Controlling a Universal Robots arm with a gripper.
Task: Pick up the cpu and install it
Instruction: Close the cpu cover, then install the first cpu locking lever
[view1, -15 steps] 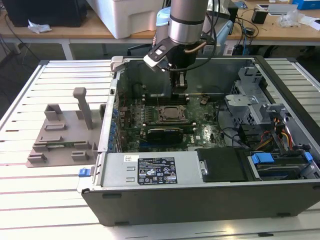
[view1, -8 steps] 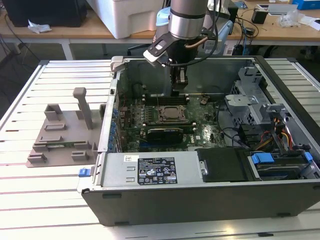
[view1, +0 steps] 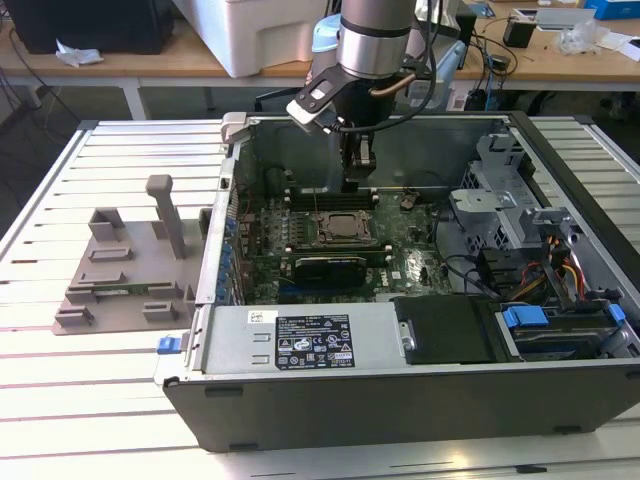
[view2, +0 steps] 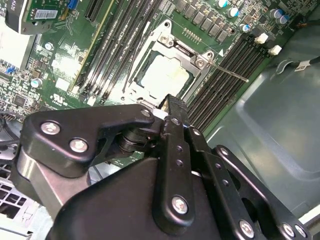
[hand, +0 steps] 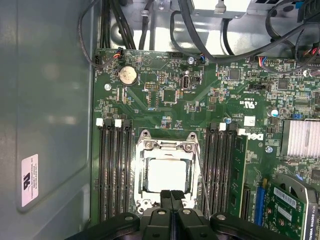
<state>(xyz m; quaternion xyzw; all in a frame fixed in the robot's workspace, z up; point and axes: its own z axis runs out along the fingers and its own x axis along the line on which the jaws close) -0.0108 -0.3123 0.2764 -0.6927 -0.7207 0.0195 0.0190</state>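
Claw (hand: 171, 195) closed, tips together, holding nothing, hovering just over the socket (hand: 167, 145) edge. Cpu (hand: 164, 175) lies inside socket. Reads as placement done, seating stage. Any further contact calls for a light, straight-down touch.

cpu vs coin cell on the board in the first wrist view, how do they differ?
Shape: the cpu is square, the coin cell round.
Size: the cpu is clearly larger than the coin cell.
Place: the cpu sits in the metal socket frame between memory slots, by the tool; the coin cell sits on open board, farther off.
Shared: both lie flat on the green motherboard, tops pale and metallic.
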